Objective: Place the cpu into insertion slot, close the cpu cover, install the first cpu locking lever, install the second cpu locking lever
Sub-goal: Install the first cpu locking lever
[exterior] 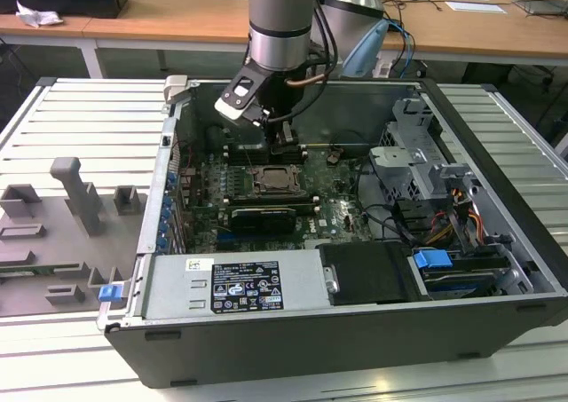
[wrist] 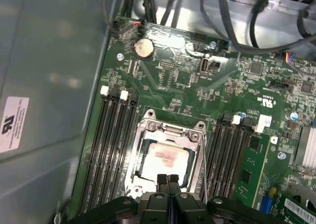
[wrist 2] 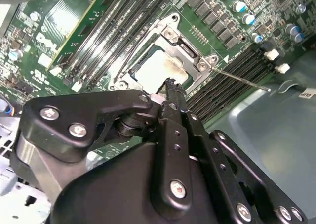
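The cpu [wrist: 165,157], a dull silver-beige square with a reddish smear, lies in the insertion slot [wrist: 148,116] on the green board. The silver cpu cover [wrist: 170,131] lies flat around it, so the chip shows through its window. In the second wrist view the cpu [wrist 2: 160,68] sits under the cover [wrist 2: 185,48], and a thin metal locking lever [wrist 2: 242,79] sticks out sideways over the memory slots. My gripper [wrist: 168,180] is shut with nothing between its fingers, its tips just above the socket's edge. In the exterior view the gripper [exterior: 286,143] hangs over the socket [exterior: 271,182] inside the open case.
Long black memory slots [wrist: 113,135] flank the socket on both sides. A black graphics card [exterior: 262,216] lies in front of it, with the power supply [exterior: 235,287] along the case's near wall. A drive cage [exterior: 417,153] and cables stand at the exterior view's right, and grey fixtures [exterior: 75,198] at its left.
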